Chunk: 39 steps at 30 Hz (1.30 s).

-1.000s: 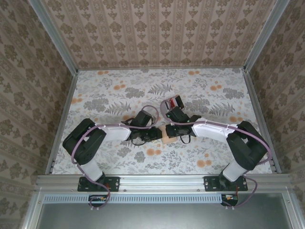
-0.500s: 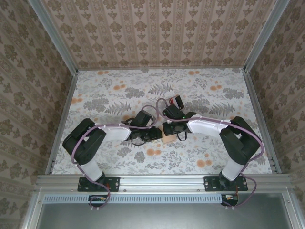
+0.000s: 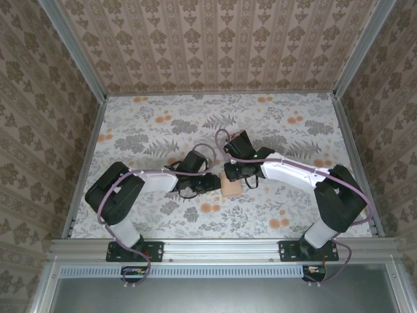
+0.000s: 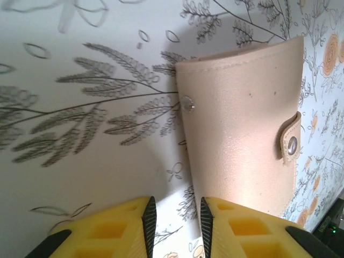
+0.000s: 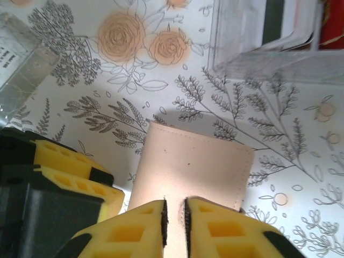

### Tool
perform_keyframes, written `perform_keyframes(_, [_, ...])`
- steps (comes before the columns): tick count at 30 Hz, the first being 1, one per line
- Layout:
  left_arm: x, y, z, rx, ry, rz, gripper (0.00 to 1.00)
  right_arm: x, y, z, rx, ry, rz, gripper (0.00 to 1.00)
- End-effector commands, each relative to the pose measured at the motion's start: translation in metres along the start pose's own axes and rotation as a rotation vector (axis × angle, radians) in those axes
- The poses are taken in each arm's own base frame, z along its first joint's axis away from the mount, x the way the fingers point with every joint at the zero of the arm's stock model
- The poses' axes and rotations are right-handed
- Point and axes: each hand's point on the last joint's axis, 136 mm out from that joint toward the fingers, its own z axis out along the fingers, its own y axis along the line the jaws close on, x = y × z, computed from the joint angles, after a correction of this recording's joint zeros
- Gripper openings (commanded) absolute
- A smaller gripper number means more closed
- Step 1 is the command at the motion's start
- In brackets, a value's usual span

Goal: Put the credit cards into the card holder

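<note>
Left hand [image 4: 174, 215]: yellow foam fingers parted by a narrow slit with bare tabletop [image 4: 80, 161] showing in it. The right-side finger overlaps the near corner of the card holder [image 4: 242, 123], which lies flat at 1 o'clock.

Right hand [image 5: 174, 217]: nearly closed, a thin slit. The tips hover above the middle of the holder.

Holder: tan grained leather, rectangular, stitched border, metal stud [image 4: 187, 104], snap tab [image 4: 290, 144].

The credit cards [image 5: 279, 19] stand at 1 o'clock in a clear box [image 5: 236, 48]. There is open floral tabletop from 11 to 12 o'clock.
</note>
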Motion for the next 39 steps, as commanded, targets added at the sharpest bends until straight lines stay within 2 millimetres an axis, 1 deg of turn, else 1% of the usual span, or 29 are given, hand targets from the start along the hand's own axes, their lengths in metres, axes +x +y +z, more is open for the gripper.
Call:
perform_keyframes(1, [-0.006,0.013,-0.018,-0.041,-0.048,0.032,0.34,0.007,-0.021,-0.018,0.081,-0.037,-0.002,0.24])
perform_keyframes(4, [-0.019,0.017,-0.038,-0.067,-0.106,0.065,0.37,0.008,-0.039,-0.034,0.141,-0.11,0.009,0.27])
perform_keyframes(5, [-0.024,0.02,-0.046,-0.08,-0.126,0.07,0.39,0.005,-0.045,-0.045,0.157,-0.149,0.012,0.27])
perform_keyframes(7, [-0.034,0.027,-0.063,-0.102,-0.158,0.073,0.4,0.002,-0.058,-0.062,0.208,-0.205,0.015,0.27])
perform_keyframes(10, [-0.051,0.041,-0.092,-0.148,-0.22,0.065,0.41,-0.003,-0.082,-0.089,0.301,-0.309,0.034,0.31])
perform_keyframes(12, [-0.064,0.052,-0.116,-0.173,-0.289,0.056,0.45,-0.006,-0.102,-0.108,0.366,-0.383,0.071,0.44])
perform_keyframes(14, [-0.077,0.069,-0.143,-0.212,-0.373,0.025,0.51,-0.007,-0.122,-0.124,0.419,-0.449,0.119,0.61])
perform_keyframes(15, [-0.082,0.075,-0.157,-0.226,-0.412,0.017,0.52,-0.005,-0.133,-0.132,0.451,-0.478,0.15,0.68])
perform_keyframes(18, [-0.093,0.095,-0.197,-0.285,-0.533,-0.029,0.72,-0.001,-0.161,-0.15,0.516,-0.558,0.232,0.85])
perform_keyframes(20, [-0.099,0.109,-0.219,-0.318,-0.599,-0.057,0.8,0.003,-0.178,-0.159,0.561,-0.595,0.278,1.0])
perform_keyframes(21, [-0.101,0.118,-0.23,-0.344,-0.63,-0.08,0.84,0.004,-0.186,-0.162,0.588,-0.61,0.291,1.0])
perform_keyframes(22, [-0.102,0.125,-0.239,-0.365,-0.651,-0.103,0.84,0.004,-0.192,-0.164,0.613,-0.63,0.298,1.0])
perform_keyframes(24, [-0.104,0.147,-0.259,-0.431,-0.71,-0.169,0.86,0.006,-0.207,-0.169,0.684,-0.678,0.318,1.0])
perform_keyframes(26, [-0.106,0.163,-0.274,-0.463,-0.772,-0.21,0.87,0.008,-0.224,-0.175,0.782,-0.736,0.361,1.0])
perform_keyframes(28, [-0.108,0.176,-0.285,-0.483,-0.833,-0.232,0.91,0.01,-0.236,-0.169,0.82,-0.762,0.362,1.0])
perform_keyframes(30, [-0.109,0.193,-0.295,-0.523,-0.881,-0.269,0.92,0.011,-0.245,-0.158,0.825,-0.779,0.351,1.0])
perform_keyframes(32, [-0.113,0.202,-0.298,-0.562,-0.914,-0.234,0.92,0.014,-0.256,-0.148,0.832,-0.775,0.367,1.0])
perform_keyframes(34, [-0.119,0.205,-0.3,-0.59,-0.939,-0.175,0.91,0.015,-0.264,-0.137,0.816,-0.763,0.385,1.0])
perform_keyframes(37, [-0.127,0.206,-0.303,-0.638,-0.952,-0.059,0.92,0.009,-0.269,-0.124,0.765,-0.799,0.387,1.0])
perform_keyframes(39, [-0.132,0.21,-0.306,-0.687,-0.978,0.007,0.92,0.004,-0.271,-0.118,0.744,-0.837,0.378,1.0])
